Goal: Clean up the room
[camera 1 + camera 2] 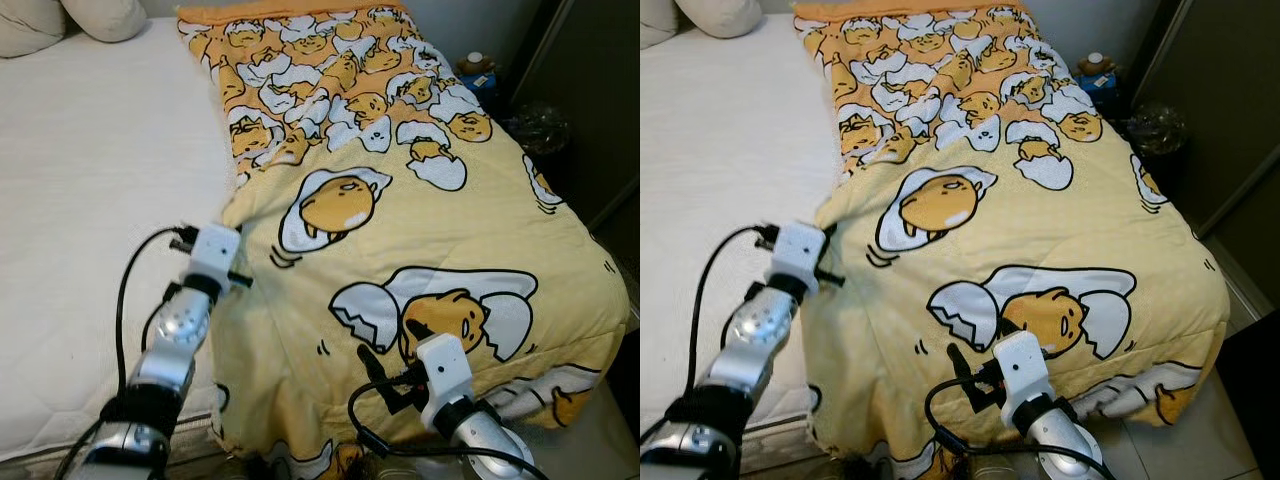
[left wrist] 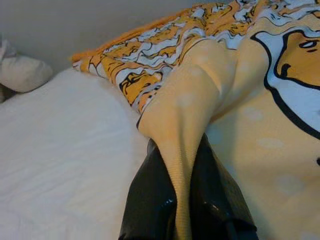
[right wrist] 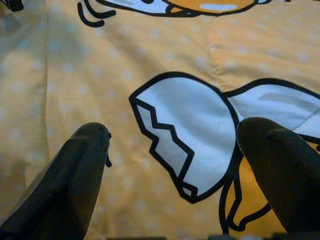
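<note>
Quilted yellow cotton comforter printed with cartoon egg-yolk characters and cracked white eggshells [image 1: 400,200] covers the side of the bed towards the robot's right and hangs over the bed's foot, just ahead of both arms. The left gripper [image 2: 182,165] is pressed together on the comforter's long side edge: in the left wrist view a raised fold of the yellow cloth runs down between its two black fingers [image 2: 150,200], pinched there and lifted off the bed. To the outer side of that gripper lies the bare white quilted mattress [image 1: 90,200], and well beyond it, at the head of the bed, are cream-coloured soft pillows [image 1: 70,20]. The comforter's far end, beyond the left gripper, carries a denser pattern of smaller egg figures and an orange border.

The right gripper [image 3: 172,145] has its fingers spread wide, hovering just above the comforter near the bed's foot. Between its black fingertips [image 3: 90,145] shows a printed white cracked eggshell with a black outline; whether the tips touch the cloth cannot be told. Far beyond this gripper and to its right, beside the bed, a small blue stand [image 1: 480,75] holds a small brown object, and a dark wardrobe panel [image 1: 590,90] stands further right.
</note>
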